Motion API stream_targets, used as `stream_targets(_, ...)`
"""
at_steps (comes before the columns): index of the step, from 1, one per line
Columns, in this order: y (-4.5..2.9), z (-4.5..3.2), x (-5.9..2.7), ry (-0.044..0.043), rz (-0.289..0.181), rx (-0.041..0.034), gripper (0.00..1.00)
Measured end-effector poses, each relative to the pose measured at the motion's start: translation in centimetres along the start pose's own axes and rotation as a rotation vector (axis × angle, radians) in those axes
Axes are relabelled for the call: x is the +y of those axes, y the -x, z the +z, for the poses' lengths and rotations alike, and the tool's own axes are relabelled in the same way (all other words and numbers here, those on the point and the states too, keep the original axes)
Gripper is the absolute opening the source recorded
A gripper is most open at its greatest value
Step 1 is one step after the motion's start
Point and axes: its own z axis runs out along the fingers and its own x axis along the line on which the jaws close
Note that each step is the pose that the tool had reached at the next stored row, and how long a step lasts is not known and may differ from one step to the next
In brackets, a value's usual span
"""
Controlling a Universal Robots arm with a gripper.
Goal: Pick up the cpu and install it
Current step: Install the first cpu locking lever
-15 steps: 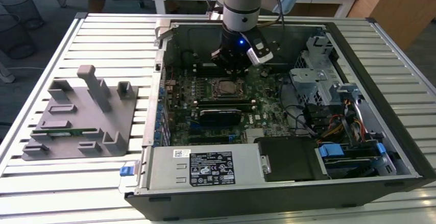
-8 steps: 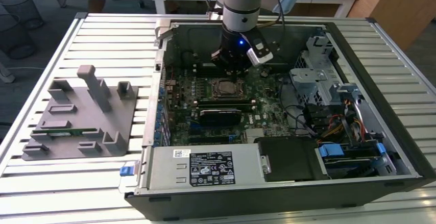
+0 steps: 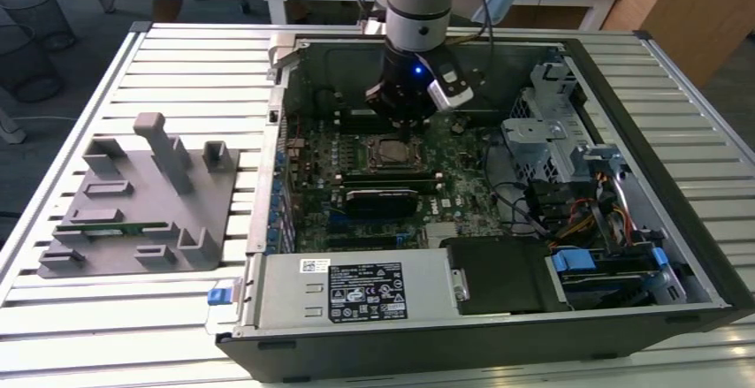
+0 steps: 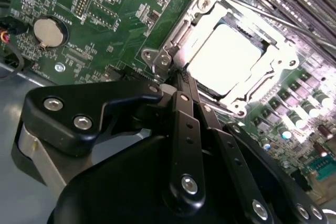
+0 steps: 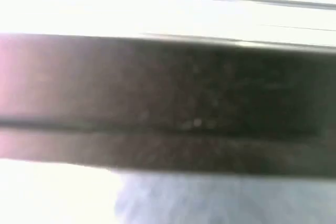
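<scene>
Hovering inside the open computer case (image 3: 660,167) in the exterior view, the gripper (image 3: 408,123) hangs just above the socket (image 3: 390,151). In the second wrist view, the jaws are pressed together, empty, beside the cpu (image 4: 223,53), which lies seated in its socket frame (image 4: 178,30). Any downward drift could scrape the chip or frame.

- You see the cpu, a small flat square chip with shiny silver top (image 4: 224,56), lying flat.
- It sits seated inside the metal-framed motherboard socket (image 4: 181,35).

An open computer case (image 3: 613,123) beside a grey fixture (image 3: 141,202) on a slatted table (image 3: 118,335).
</scene>
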Motion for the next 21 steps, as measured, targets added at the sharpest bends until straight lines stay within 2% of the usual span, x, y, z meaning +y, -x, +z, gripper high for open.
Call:
stream_targets(12,-1.41,-0.63,0.09,0.0015,-0.001,-0.0008,0.11)
stream_targets(21,-1.47,-0.74,0.76,0.0030,-0.008,-0.0008,0.11)
